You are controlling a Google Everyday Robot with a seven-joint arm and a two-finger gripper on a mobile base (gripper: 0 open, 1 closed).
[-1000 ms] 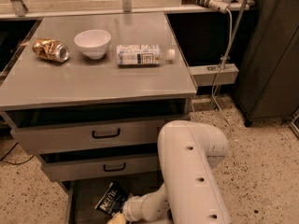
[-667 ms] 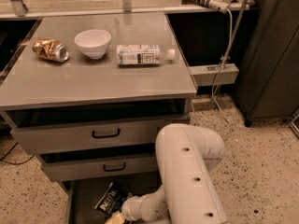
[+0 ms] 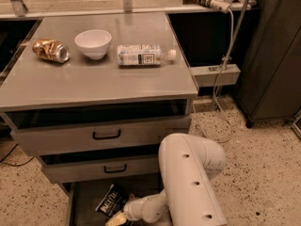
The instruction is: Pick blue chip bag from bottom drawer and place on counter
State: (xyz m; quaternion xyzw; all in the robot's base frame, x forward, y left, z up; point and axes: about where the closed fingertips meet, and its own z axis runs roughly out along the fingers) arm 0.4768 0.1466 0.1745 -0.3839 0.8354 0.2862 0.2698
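Observation:
The blue chip bag [image 3: 112,200], dark with white "Kettle" lettering, lies on the floor of the open bottom drawer [image 3: 83,202], near its middle. My gripper [image 3: 117,219] is low in that drawer at the frame's bottom edge, right at the bag's near end; the edge cuts it off. My white arm [image 3: 188,182] bends down into the drawer from the right. The grey counter [image 3: 61,86] is the cabinet's top, above the drawers.
On the counter lie a crushed gold can [image 3: 51,50], a white bowl [image 3: 93,43] and a water bottle on its side [image 3: 143,55]. Two upper drawers with black handles [image 3: 106,134] stand slightly open above the bottom drawer. A dark cabinet [image 3: 273,65] stands on the right.
My arm's elbow has sunk slightly and shifted a little left. The chip bag has not moved.

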